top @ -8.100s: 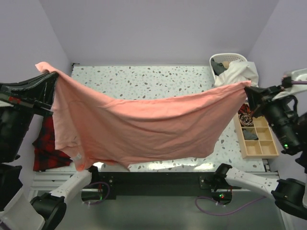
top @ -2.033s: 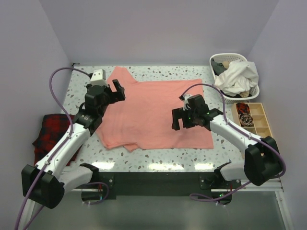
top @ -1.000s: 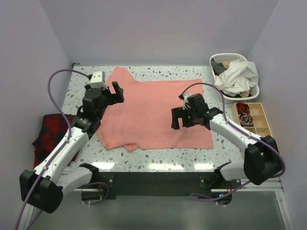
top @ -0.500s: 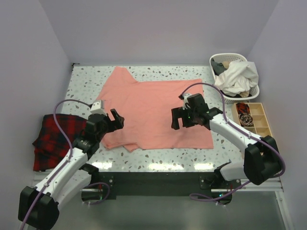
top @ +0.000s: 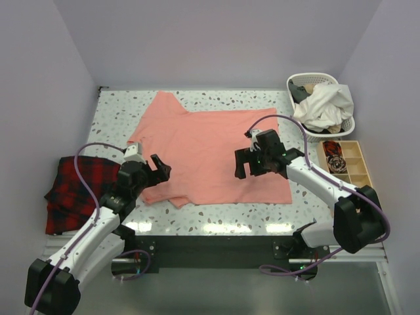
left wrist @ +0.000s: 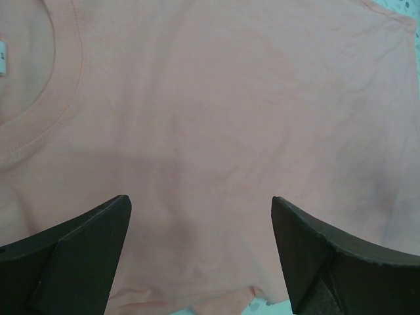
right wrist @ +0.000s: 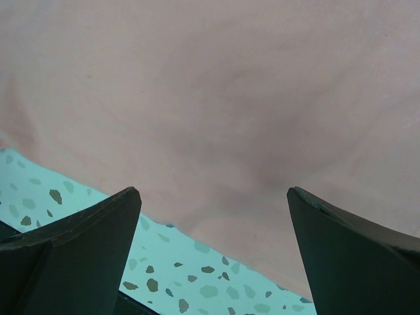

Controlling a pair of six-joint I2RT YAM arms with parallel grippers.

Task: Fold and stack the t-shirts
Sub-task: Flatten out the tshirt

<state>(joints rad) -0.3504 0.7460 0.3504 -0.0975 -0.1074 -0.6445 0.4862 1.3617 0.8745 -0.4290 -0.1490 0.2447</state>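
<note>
One t-shirt (top: 203, 147), salmon-pink, spread flat on the middle of the table (top: 111, 118), one sleeve pointing far-left, a small rumple at the near-left hem. The collar shows at the left side of the left wrist view

Left gripper (top: 160, 172): over the shirt's near-left edge, jaws spread wide, nothing between them, only pink cloth below; whether it touches the cloth cannot be told

Right gripper (top: 240, 164): over the shirt's right part, near the near hem, jaws spread wide, holding nothing; its wrist view shows pink cloth and, past the hem, speckled table

Plaid cloth (top: 75, 190): red and black, bunched at the table's left edge, apart from the shirt

Basket (top: 308, 76): white, far-right corner, white cloth (top: 325, 105) heaped in it

Tray (top: 350, 165): wooden, in compartments, at the right edge just near of the basket; contents too small to tell
</note>
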